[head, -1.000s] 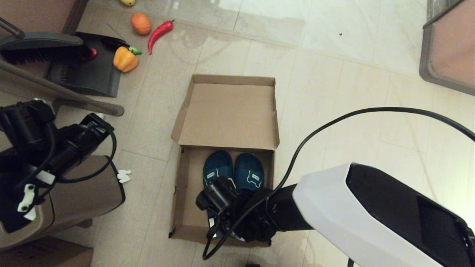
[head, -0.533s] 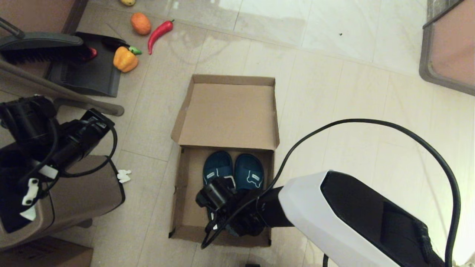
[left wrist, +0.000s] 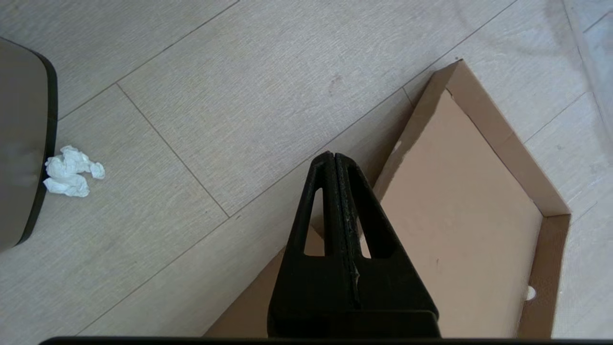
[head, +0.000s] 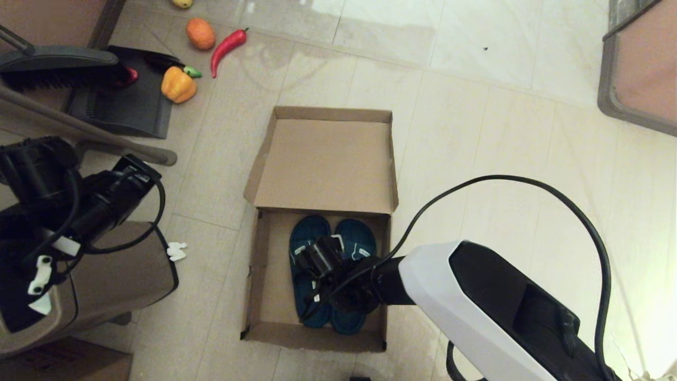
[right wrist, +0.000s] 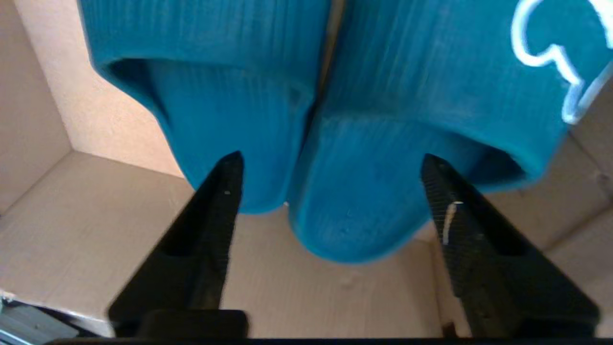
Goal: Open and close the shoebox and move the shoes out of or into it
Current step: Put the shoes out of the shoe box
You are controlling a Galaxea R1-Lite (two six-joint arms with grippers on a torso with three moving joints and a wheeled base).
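The shoebox (head: pixel 258 275) lies open on the floor, its lid (head: pixel 322 164) folded flat on the far side. Both teal slippers (head: pixel 309 230) lie side by side inside it, toes toward the lid. My right gripper (head: pixel 338 299) hangs over their heel halves. In the right wrist view it (right wrist: pixel 330 160) is open, with one finger (right wrist: pixel 220 206) over each of the two heels (right wrist: pixel 378 201) and the box floor (right wrist: pixel 297 297) below. My left gripper (head: pixel 138 168) is parked at the left and stands shut (left wrist: pixel 331 158) above the floor beside a lid corner (left wrist: pixel 459 206).
A brown trash bin (head: pixel 106 280) stands under the left arm, with crumpled white paper (head: pixel 177 250) beside it. A dustpan and brush (head: pixel 127 100), a yellow pepper (head: pixel 178 84), a red chili (head: pixel 227 45) and an orange (head: pixel 201 33) lie far left. A table edge (head: pixel 613 79) is far right.
My right gripper has moved from the box's near end toward the lid, over the slippers, so both heels now show. The left arm has hardly moved.
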